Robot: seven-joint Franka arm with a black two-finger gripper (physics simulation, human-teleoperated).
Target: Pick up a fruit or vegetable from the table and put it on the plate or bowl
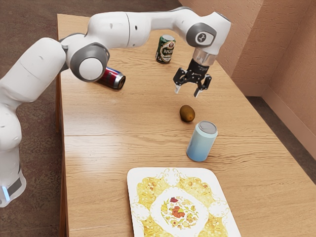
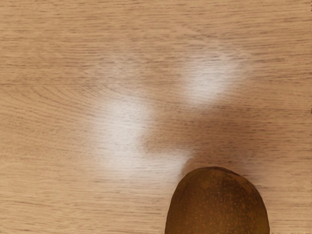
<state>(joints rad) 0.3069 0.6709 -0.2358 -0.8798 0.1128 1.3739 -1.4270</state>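
Hovering over the table with my gripper empty: fingers spread, nothing between them. The kiwi lies on the wood just under and slightly ahead of the hand, untouched. The plate sits at the near edge, nothing on it; a blue can stands between kiwi and plate. Judgement: early stage. Nothing is grasped yet. Left to do: descend, pinch the kiwi, lift, carry past the can, set down.
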